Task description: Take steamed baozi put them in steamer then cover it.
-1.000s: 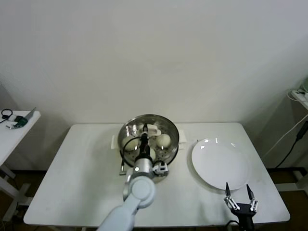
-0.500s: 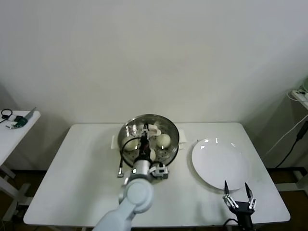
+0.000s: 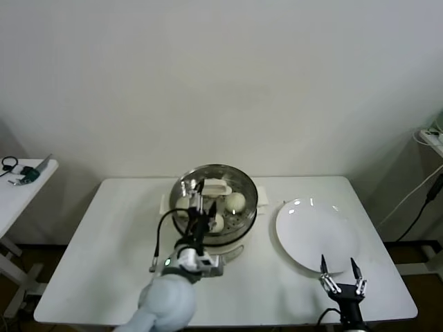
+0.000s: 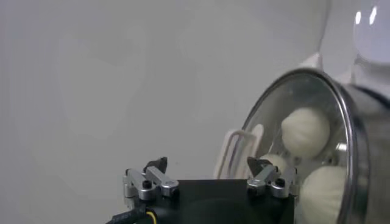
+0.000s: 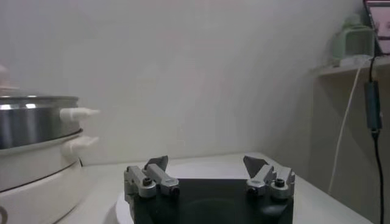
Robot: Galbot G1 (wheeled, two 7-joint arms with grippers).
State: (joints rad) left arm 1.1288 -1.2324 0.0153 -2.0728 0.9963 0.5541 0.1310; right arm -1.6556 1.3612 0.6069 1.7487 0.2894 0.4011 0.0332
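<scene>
Lid seated on steamer over the buns, left gripper spread just in front of it, right gripper spread, parked beside plate.

Even, soft indoor light, glare spots on the plate, and close wrist views slightly blurred.

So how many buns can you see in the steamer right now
3 buns show through the lid in the left wrist view: one higher up, one below it, one partly behind the left gripper. A fourth may be hidden.
</scene>
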